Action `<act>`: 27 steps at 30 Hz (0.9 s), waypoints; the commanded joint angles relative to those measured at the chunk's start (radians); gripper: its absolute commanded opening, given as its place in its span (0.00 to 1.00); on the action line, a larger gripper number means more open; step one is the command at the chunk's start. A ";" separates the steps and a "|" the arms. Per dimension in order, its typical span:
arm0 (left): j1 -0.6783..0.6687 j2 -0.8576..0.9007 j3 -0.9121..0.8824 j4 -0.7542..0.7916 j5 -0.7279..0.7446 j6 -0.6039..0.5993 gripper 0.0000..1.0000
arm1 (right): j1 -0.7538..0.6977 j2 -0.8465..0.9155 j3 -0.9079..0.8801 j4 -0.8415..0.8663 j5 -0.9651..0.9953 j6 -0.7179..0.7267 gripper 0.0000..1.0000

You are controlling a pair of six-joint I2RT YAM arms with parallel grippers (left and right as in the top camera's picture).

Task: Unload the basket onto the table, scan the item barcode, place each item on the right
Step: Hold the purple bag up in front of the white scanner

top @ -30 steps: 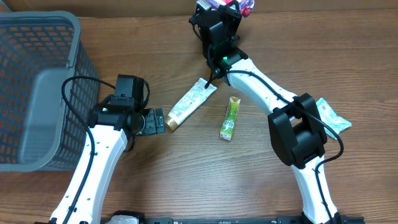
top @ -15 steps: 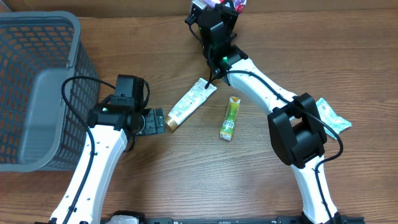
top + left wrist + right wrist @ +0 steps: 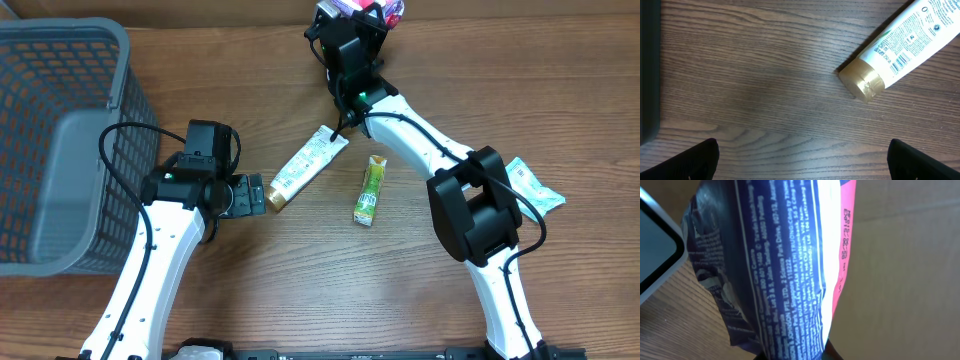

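The left arm (image 3: 150, 262) and the right arm (image 3: 415, 135) are each built from white links joined by bulky black joints. A thin black cable (image 3: 108, 140) is looped outside the left arm's shell (another (image 3: 545, 235) is run past the right arm's big joint). A small green light (image 3: 357, 97) is shown on the right arm's black housing. The left tool (image 3: 258, 195) and right tool (image 3: 356, 14) are finished in black.

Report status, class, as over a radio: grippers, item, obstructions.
Left gripper open, beside tube cap. Right gripper shut on purple packet, near white-framed screen. Nothing blocking seen.
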 commanded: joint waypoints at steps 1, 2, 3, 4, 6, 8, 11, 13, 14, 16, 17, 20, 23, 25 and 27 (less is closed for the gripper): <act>-0.006 0.004 -0.004 0.004 -0.009 -0.014 1.00 | 0.006 0.005 0.012 0.005 0.069 0.109 0.04; -0.006 0.004 -0.004 0.004 -0.009 -0.014 1.00 | 0.006 0.005 0.012 -0.001 0.075 0.125 0.04; -0.006 0.004 -0.004 0.004 -0.009 -0.014 1.00 | 0.007 0.005 0.012 -0.023 0.074 0.156 0.04; -0.006 0.004 -0.004 0.004 -0.009 -0.014 1.00 | 0.008 0.005 0.012 -0.034 0.074 0.169 0.04; -0.006 0.004 -0.004 0.004 -0.009 -0.014 1.00 | 0.012 0.005 0.012 -0.076 0.074 0.210 0.04; -0.006 0.004 -0.004 0.004 -0.009 -0.014 1.00 | 0.016 0.005 0.012 -0.120 0.067 0.238 0.04; -0.006 0.004 -0.004 0.004 -0.009 -0.014 1.00 | 0.018 0.005 0.012 -0.151 0.068 0.254 0.04; -0.006 0.004 -0.004 0.004 -0.009 -0.014 1.00 | 0.018 0.005 0.012 -0.137 0.075 0.253 0.04; -0.006 0.004 -0.004 0.004 -0.009 -0.014 0.99 | 0.018 0.005 0.012 -0.122 0.080 0.242 0.04; -0.006 0.004 -0.004 0.004 -0.009 -0.014 1.00 | 0.019 0.005 0.012 -0.103 0.082 0.215 0.04; -0.006 0.004 -0.004 0.004 -0.009 -0.014 0.99 | 0.019 0.005 0.012 -0.099 0.082 0.213 0.04; -0.007 0.004 -0.004 0.004 -0.009 -0.014 1.00 | 0.032 0.005 0.012 -0.084 0.093 0.191 0.04; -0.006 0.004 -0.004 0.004 -0.009 -0.014 1.00 | 0.069 0.005 0.012 -0.059 0.097 0.151 0.04; -0.006 0.004 -0.004 0.004 -0.009 -0.014 1.00 | 0.098 0.005 0.012 -0.011 0.105 0.105 0.04; -0.006 0.004 -0.004 0.004 -0.009 -0.014 1.00 | 0.108 0.005 0.012 0.006 0.105 0.081 0.04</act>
